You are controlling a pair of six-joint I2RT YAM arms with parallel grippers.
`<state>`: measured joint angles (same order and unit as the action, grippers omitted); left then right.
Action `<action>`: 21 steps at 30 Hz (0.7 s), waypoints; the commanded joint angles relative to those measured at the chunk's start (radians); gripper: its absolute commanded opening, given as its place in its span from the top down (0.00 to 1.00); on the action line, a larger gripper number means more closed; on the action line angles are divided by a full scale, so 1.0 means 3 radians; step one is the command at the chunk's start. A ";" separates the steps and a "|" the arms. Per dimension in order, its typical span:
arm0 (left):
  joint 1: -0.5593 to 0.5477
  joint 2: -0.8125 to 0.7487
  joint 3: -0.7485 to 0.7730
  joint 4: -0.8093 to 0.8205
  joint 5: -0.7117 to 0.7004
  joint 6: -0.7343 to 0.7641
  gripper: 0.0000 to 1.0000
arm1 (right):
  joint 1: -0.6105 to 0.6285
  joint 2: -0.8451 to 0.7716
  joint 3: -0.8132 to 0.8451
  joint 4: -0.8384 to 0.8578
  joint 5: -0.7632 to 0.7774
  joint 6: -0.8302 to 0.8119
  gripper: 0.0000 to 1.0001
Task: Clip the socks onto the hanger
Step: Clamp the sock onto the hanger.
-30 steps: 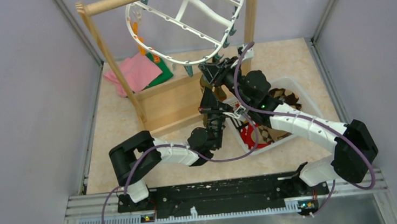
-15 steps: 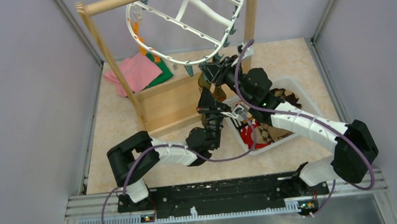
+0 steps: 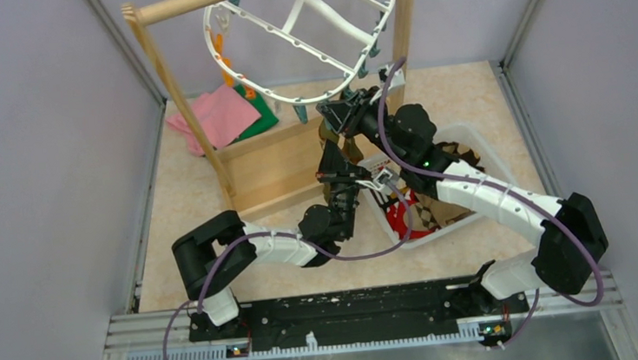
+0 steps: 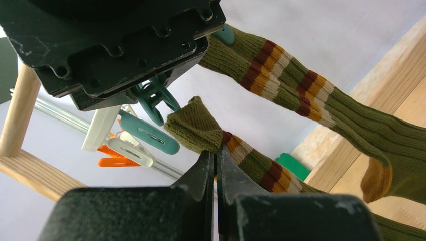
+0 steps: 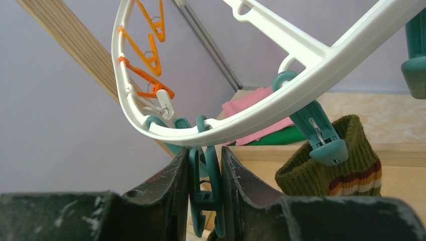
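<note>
Readable text, labels, brands, numbers, signs: none in any view.
</note>
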<state>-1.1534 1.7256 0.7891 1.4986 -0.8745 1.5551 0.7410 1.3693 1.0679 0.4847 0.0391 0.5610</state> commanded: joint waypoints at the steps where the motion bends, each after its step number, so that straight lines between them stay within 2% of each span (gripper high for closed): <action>1: 0.0010 -0.0042 0.0071 0.0982 0.0020 0.0100 1.00 | -0.0015 0.0047 0.0118 -0.0401 0.0008 0.0068 1.00; 21: 0.0086 0.0195 0.0358 0.0981 -0.0139 0.0331 1.00 | -0.0030 0.0085 0.0301 -0.0731 -0.0008 0.0029 1.00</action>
<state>-1.1305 1.7531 0.8543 1.5005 -0.9077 1.6291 0.7364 1.3720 1.1229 0.3729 0.0399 0.5575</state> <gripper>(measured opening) 0.012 0.250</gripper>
